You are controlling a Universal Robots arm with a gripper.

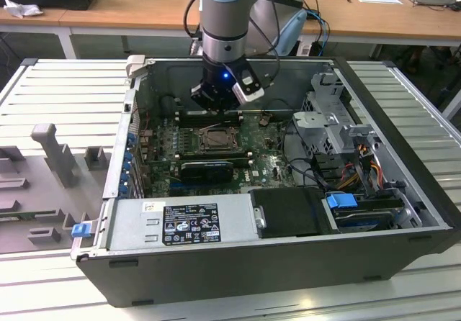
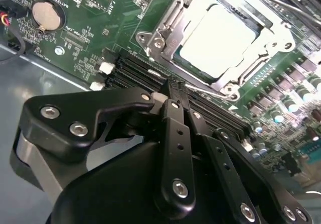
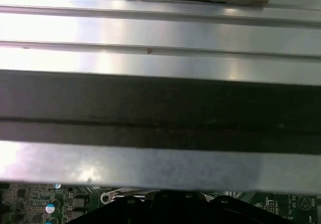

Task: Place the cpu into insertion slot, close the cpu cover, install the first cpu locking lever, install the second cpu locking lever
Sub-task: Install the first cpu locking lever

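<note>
The cpu [image 2: 215, 38] lies flat in the insertion slot [image 1: 216, 139] on the green motherboard [image 2: 90, 28], its silver top bright under the light. The cpu cover [image 2: 168, 35] is down around it as a metal frame. A thin wire locking lever [image 2: 208, 90] runs along the socket edge nearest my gripper. My gripper [image 2: 171, 92] hangs over the black memory slots [image 2: 135, 68] beside the socket, fingers together, the tips close to that lever's end. I cannot tell whether they touch it. In the exterior view the gripper [image 1: 216, 107] sits just behind the socket inside the open case.
A black graphics card [image 1: 207, 170] lies in front of the socket, and the power supply [image 1: 180, 224] beyond it. Drive cage and cables [image 1: 338, 130] fill the exterior view's right. A coin battery [image 2: 47, 14] sits on the board. Grey fixtures [image 1: 54, 152] stand on the slatted table.
</note>
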